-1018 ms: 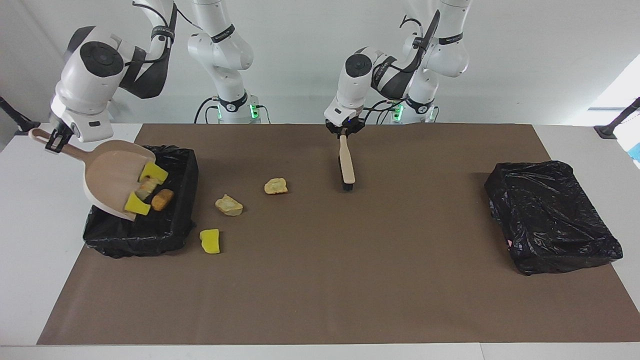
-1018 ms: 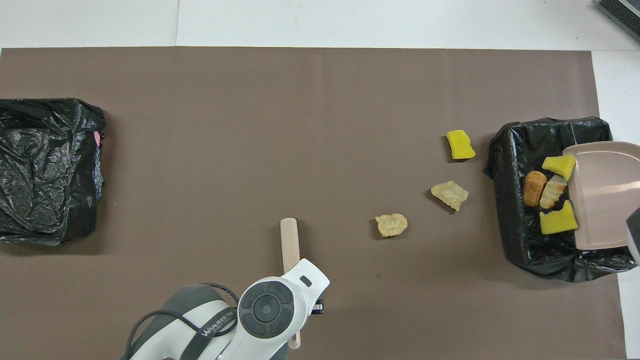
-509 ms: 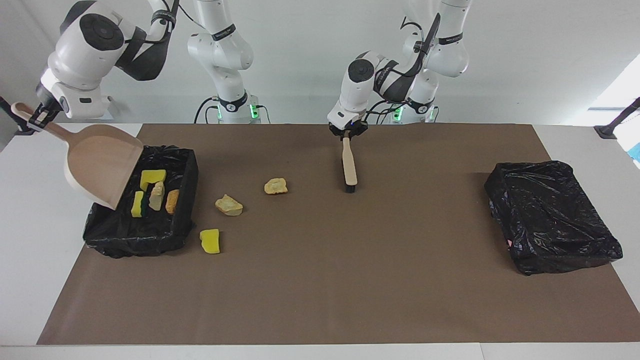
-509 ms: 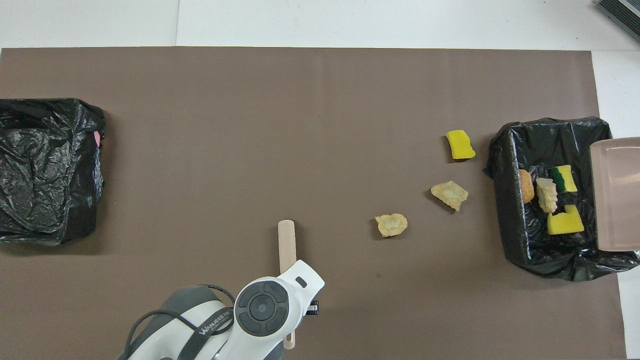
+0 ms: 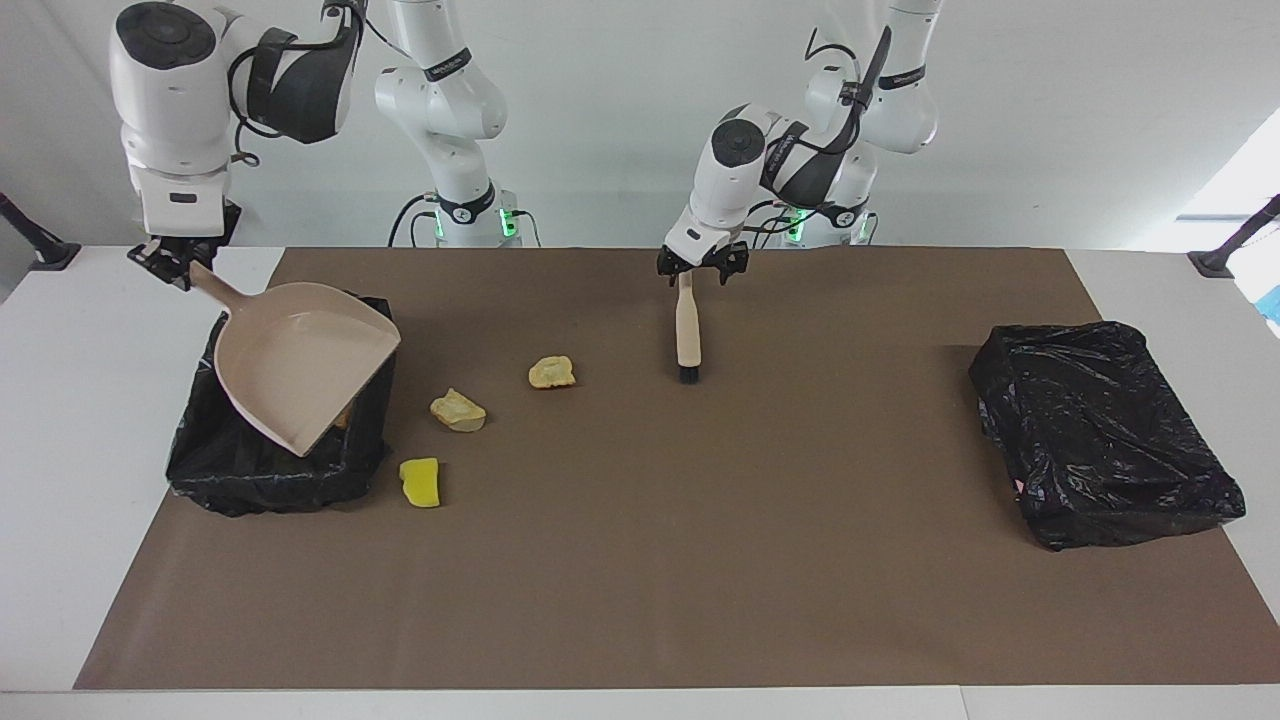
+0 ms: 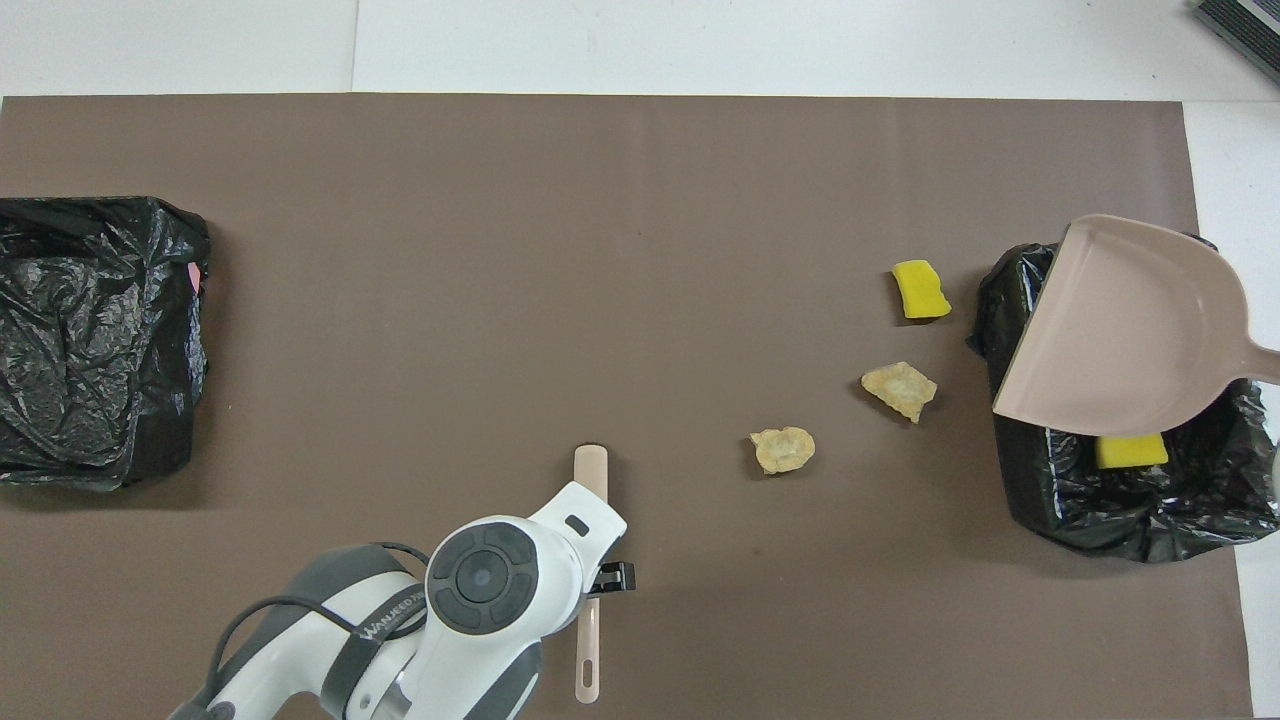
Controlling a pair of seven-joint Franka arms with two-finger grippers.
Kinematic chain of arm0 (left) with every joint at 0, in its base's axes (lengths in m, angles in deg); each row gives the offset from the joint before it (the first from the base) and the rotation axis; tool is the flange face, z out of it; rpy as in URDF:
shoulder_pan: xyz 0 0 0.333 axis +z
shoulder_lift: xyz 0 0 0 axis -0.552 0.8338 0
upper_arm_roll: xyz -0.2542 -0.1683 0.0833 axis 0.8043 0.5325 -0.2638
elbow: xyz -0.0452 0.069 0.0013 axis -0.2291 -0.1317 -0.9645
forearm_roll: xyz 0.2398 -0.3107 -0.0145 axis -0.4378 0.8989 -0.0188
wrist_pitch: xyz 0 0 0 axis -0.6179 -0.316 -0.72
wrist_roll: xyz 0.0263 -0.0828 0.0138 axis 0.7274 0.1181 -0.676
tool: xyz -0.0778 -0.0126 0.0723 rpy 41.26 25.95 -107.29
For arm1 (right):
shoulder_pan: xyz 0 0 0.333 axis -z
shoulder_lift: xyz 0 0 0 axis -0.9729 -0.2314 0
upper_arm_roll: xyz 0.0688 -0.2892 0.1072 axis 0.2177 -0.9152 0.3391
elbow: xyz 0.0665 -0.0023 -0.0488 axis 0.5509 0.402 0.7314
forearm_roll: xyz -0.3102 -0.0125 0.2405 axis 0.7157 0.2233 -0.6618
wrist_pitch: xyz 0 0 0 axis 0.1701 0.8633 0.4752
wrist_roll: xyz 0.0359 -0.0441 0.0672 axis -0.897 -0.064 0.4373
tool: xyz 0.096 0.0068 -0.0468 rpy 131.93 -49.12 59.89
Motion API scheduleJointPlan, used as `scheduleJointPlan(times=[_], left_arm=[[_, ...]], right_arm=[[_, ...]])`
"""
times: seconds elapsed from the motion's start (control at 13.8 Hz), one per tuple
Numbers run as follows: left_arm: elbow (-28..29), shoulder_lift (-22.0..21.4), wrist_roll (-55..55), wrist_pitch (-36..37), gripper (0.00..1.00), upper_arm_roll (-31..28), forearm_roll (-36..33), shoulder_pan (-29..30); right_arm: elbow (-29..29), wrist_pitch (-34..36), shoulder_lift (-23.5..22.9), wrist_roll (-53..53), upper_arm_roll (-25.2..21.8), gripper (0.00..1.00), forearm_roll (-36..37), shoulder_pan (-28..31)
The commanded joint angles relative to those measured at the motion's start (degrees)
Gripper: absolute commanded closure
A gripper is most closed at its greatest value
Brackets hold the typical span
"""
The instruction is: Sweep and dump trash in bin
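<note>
I am looking at a robotics laboratory, set up as a test bench. Two white Franka arms stand bolted at one edge of a white table, with cables trailing at their bases and green indicator lights lit there. A plain brown mat covers the working surface. The walls are bare and white. Black camera or clamp mounts are fixed at the table's corners. Some household cleaning things are visible.

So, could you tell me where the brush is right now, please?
The brush is near the robots' edge of the brown mat, between the left gripper's opening fingers, with a tan scrap beside it toward the right arm's end.
</note>
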Motion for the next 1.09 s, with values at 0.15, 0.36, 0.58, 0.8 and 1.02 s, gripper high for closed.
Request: scheduleJointPlan(times=[0.15,0.36,0.58,0.8,1.02], left_arm=[[-8.5,0.34,-4.58,2.51,0.0,-0.02,-1.87,12.0],[-15.26,2.27,-11.41,6.02,0.0,-0.02,-3.99,20.18],[-23.0,7.45,-16.0,8.57,0.0,-0.02,-10.04,26.51],[-30.2,12.2,-20.14,9.02,0.0,-0.11,-10.58,32.23],[-36.89,16.24,-20.32,9.11,0.0,-0.11,-11.98,35.75]], right_arm=[[-2.27,0.57,-5.16,-25.19,0.49,1.0,-10.17,-6.08],[-7.19,0.48,-10.96,-44.62,0.49,1.0,-14.56,-12.14],[-9.92,-1.27,-16.14,-61.5,0.49,1.0,-16.42,-18.73],[-12.11,-5.49,-21.15,-75.22,0.49,1.0,-17.48,-26.2],[-17.55,-6.91,-27.74,-87.79,0.49,1.0,-17.39,-33.4]])
